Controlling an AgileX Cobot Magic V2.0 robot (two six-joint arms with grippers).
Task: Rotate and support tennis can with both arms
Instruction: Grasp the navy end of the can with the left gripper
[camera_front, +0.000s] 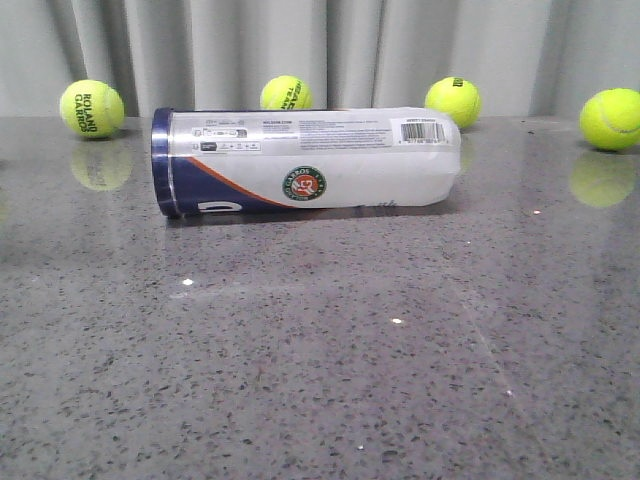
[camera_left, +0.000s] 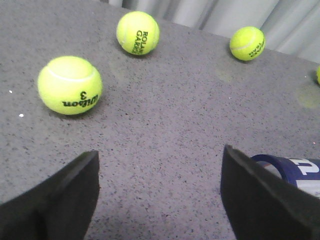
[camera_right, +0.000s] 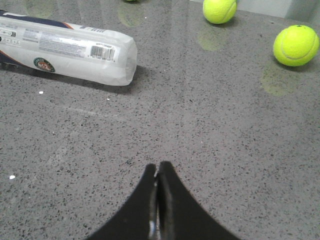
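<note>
The speckled grey surface (camera_front: 320, 380) carries the tennis can (camera_front: 305, 160), lying on its side, navy rim toward the left arm. Left end effector (camera_left: 160, 200) is open beside that rim; right end effector (camera_right: 158, 200) is closed, well apart. Risk: contact may roll the can into the loose tennis balls (camera_front: 92, 108).

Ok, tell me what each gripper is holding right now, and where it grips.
Nothing is held. The left gripper is open over bare table, the right gripper is shut on nothing, and the tennis can lies untouched.
</note>
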